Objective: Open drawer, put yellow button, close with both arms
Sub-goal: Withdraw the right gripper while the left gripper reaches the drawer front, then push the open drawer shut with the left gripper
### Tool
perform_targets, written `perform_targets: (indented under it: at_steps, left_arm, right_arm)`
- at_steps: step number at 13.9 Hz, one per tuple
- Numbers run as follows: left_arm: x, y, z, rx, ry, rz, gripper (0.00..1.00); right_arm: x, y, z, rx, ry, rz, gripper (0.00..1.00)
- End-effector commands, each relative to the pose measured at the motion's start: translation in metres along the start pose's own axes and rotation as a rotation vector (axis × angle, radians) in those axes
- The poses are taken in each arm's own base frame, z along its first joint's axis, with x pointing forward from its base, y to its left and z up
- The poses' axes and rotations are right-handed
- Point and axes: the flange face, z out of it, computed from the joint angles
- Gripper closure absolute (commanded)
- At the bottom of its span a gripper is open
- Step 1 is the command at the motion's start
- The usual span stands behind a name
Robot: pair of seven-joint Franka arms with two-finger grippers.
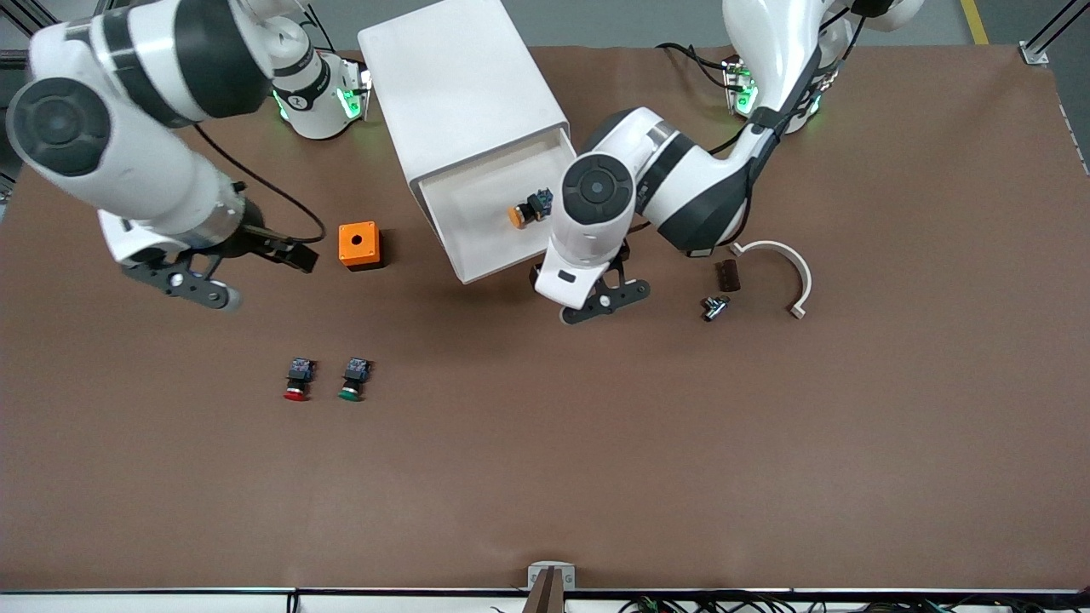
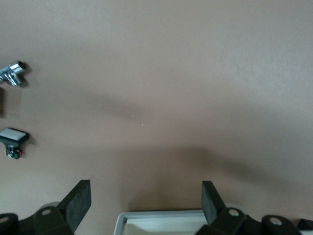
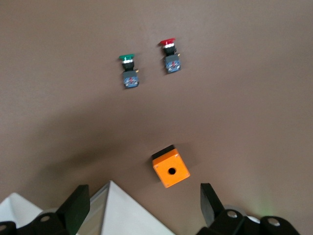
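One yellow button [image 1: 526, 211] lying in open drawer [image 1: 477, 217]. Two more buttons on tabletop [image 1: 596, 460]: red-capped [image 1: 297, 380], green-capped [image 1: 352, 380]. One orange box [image 1: 358, 245]. Left hand [image 1: 606, 298] apart, empty, over drawer's front edge. Right hand [image 1: 255, 271] apart, empty, over tabletop near box.

1. Plain white box cabinet [image 1: 464, 81], its pulled-out top drawer [image 1: 494, 223] white inside.
2. Small push-button [image 1: 530, 209] with yellow-orange cap, black-and-blue body.
3. Bright orange square box [image 1: 358, 245] with a dark round hole.
4. Red-capped button [image 1: 297, 380] and green-capped button [image 1: 353, 380], both with dark bodies.
5. Matte brown table surface [image 1: 681, 451].
6. Curved white bracket [image 1: 788, 272].
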Motion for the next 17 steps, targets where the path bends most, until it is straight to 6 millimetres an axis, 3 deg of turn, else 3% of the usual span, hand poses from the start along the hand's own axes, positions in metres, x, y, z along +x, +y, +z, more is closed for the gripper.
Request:
perform_targets:
  at_steps: [1, 3, 7, 9, 12, 17]
  left_arm:
    - [-0.022, 0.01, 0.009, 0.028, 0.017, -0.011, 0.01]
    - [-0.035, 0.019, 0.021, 0.036, 0.019, -0.017, 0.01]
    - [-0.037, 0.025, 0.026, 0.038, 0.073, -0.011, 0.01]
    - [-0.048, 0.03, 0.027, 0.033, 0.076, -0.006, 0.01]
    - [-0.063, 0.036, 0.029, 0.031, 0.067, -0.002, 0.01]
    - [-0.088, 0.045, 0.034, 0.019, 0.009, -0.029, 0.01]
  right_arm:
    - [0.019, 0.051, -0.009, 0.009, -0.027, -0.073, 0.0]
    - [0.029, 0.088, -0.016, 0.016, -0.038, -0.116, 0.0]
    - [0.036, 0.131, -0.023, 0.029, -0.052, -0.175, 0.0]
    - [0.038, 0.149, -0.028, 0.036, -0.059, -0.237, 0.0]
    - [0.039, 0.165, -0.043, 0.036, -0.046, -0.276, 0.0]
    - [0.041, 0.164, -0.04, 0.03, -0.047, -0.285, 0.0]
